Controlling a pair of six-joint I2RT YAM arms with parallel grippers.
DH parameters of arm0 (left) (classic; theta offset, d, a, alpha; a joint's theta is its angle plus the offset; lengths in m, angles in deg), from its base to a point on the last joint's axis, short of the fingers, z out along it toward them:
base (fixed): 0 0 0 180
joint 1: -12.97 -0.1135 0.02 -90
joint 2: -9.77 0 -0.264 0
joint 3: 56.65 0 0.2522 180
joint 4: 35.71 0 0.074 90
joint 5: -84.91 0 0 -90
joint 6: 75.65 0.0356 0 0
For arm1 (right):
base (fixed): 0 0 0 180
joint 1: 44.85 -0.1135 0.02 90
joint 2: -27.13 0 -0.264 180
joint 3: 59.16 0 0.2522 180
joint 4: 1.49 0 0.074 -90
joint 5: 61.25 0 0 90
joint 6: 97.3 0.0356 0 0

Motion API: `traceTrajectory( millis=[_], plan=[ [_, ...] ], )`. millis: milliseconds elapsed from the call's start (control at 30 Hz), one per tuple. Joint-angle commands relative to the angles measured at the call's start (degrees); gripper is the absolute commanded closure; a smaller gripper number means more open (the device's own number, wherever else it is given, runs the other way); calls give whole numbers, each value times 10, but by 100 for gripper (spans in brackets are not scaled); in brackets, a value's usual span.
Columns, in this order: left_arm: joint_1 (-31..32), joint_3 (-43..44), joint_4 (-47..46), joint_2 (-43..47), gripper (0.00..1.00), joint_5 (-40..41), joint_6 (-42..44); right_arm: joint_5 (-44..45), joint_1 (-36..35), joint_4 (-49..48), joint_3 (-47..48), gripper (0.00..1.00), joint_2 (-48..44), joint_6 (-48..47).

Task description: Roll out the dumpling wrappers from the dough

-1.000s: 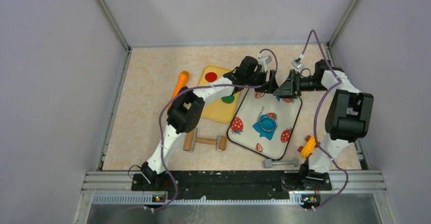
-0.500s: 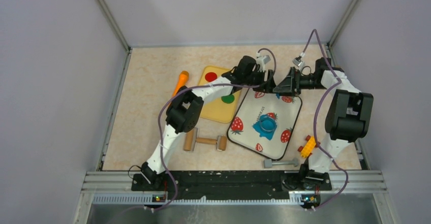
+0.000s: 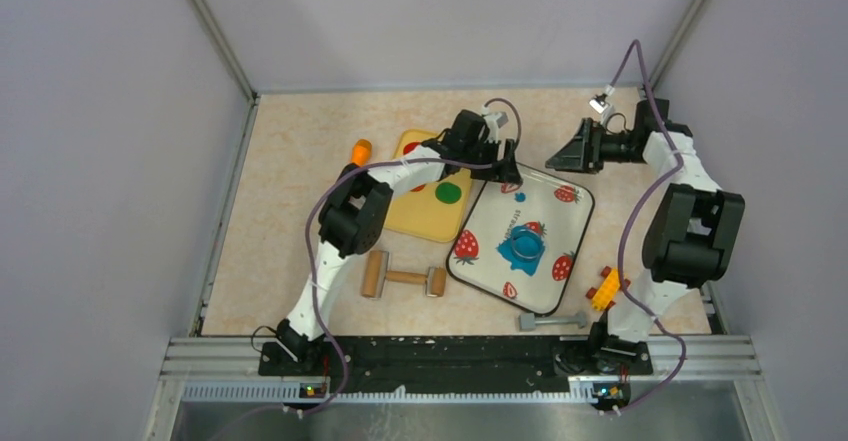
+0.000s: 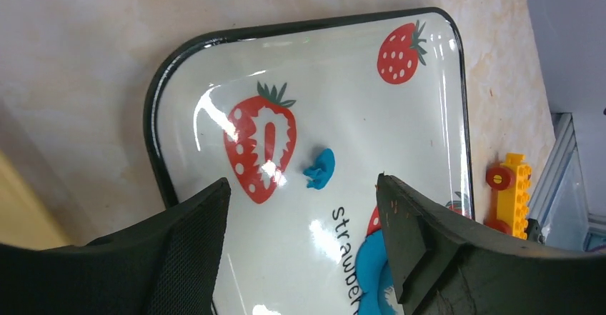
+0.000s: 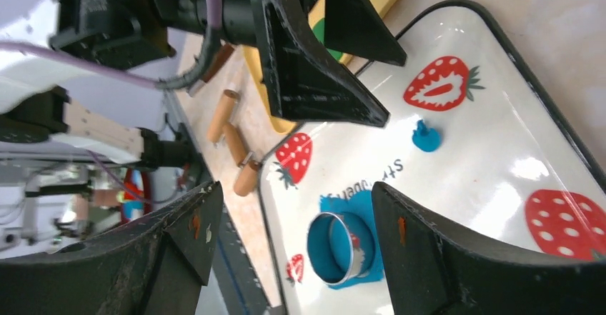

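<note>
- The dough [image 5: 354,204] lay flat at the middle of the strawberry tray [image 3: 490,223], an irregular patch with no clear long axis.
- One ring cutter [image 5: 330,247] stood on it.
- One small scrap [image 4: 320,168] lay apart, near the tray's far end.
- Left gripper [image 4: 301,184] and right gripper [image 5: 296,190] gaped, empty.

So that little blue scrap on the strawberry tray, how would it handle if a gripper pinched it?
The scrap looks soft and ragged, so it would probably squash rather than hold shape. Tiny, so likely very light, and it may cling to the glossy tray.
</note>
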State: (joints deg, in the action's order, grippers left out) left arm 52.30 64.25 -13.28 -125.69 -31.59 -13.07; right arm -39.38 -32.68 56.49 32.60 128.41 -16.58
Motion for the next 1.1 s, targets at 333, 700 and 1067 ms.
traceTrajectory(
  millis=[333,700,1067],
  plan=[
    [-39,-40,6,136,25,-20,110,363,-142,32,-148,48,-224,-251],
    [-141,-189,76,277,25,-9,158,472,-246,-50,-232,53,-226,-225],
    [-172,-213,95,312,24,30,179,482,-279,-75,-239,59,-178,-215]
  ],
)
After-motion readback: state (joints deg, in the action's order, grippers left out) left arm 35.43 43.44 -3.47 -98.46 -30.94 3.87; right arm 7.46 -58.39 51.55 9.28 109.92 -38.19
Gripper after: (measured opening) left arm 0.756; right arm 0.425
